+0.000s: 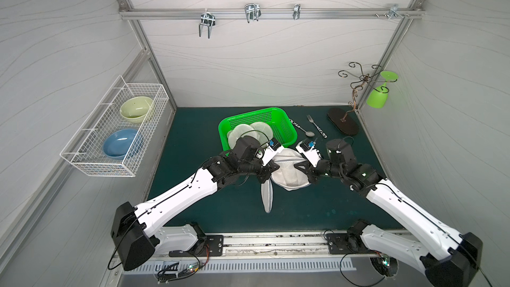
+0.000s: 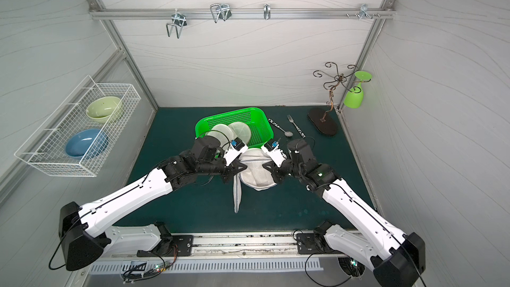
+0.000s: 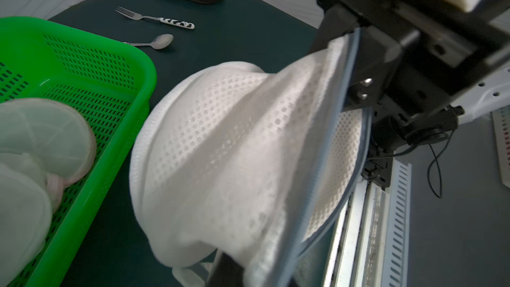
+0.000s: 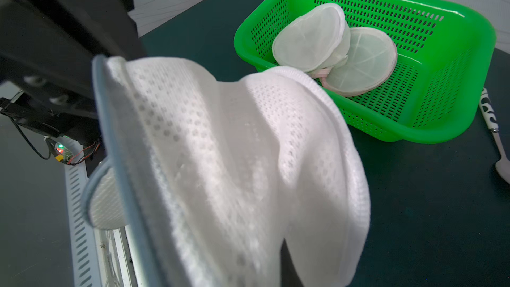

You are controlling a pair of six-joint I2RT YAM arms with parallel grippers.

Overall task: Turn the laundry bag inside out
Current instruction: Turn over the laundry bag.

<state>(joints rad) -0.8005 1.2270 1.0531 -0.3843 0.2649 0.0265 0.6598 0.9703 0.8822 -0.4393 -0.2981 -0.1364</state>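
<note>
White mesh of the laundry bag (image 4: 220, 147) fills both wrist views. It sits over the middle of the mat (image 1: 193, 147), just in front of the green basket (image 1: 284, 125). Its domed closed end points at the basket and its blue-trimmed mouth at the base rail (image 1: 276, 240), rim stretched crosswise. The right gripper (image 1: 300, 166) is clenched on that rim. The left gripper (image 1: 271, 167) meets the opposite edge, grip unclear. A spoon (image 1: 305, 131) and fork (image 1: 314, 125) lie beyond.

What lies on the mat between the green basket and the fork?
A spoon lies there, between the green basket and the fork. Both top views and the left wrist view show it.
</note>
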